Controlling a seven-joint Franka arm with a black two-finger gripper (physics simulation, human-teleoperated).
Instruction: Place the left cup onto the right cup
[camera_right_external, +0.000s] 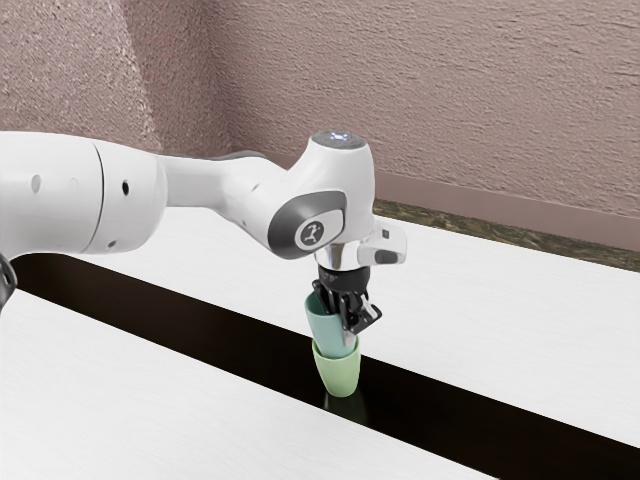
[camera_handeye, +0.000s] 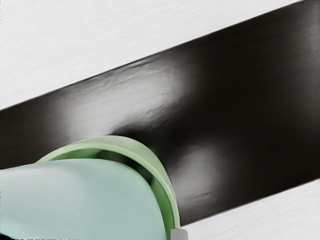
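Teal cup (camera_right_external: 324, 324): sits partway inside green cup (camera_right_external: 338, 372) on worktop's (camera_right_external: 150, 410) dark strip (camera_right_external: 460, 415), pinched at rim by closed claw (camera_right_external: 351, 316). Looks light, stiff, smooth-walled, probably slippery; calls for a rim-wall hold, upright, then gentle release to avoid toppling both.

White table (camera_right_external: 500, 300), glossy black stripe (camera_right_external: 450, 420) across; textured pink wall (camera_right_external: 450, 80) behind.

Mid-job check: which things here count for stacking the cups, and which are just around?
For the job: teal cup, gripper holding it, green cup under it.
Just around: white table, black strip, pink wall.
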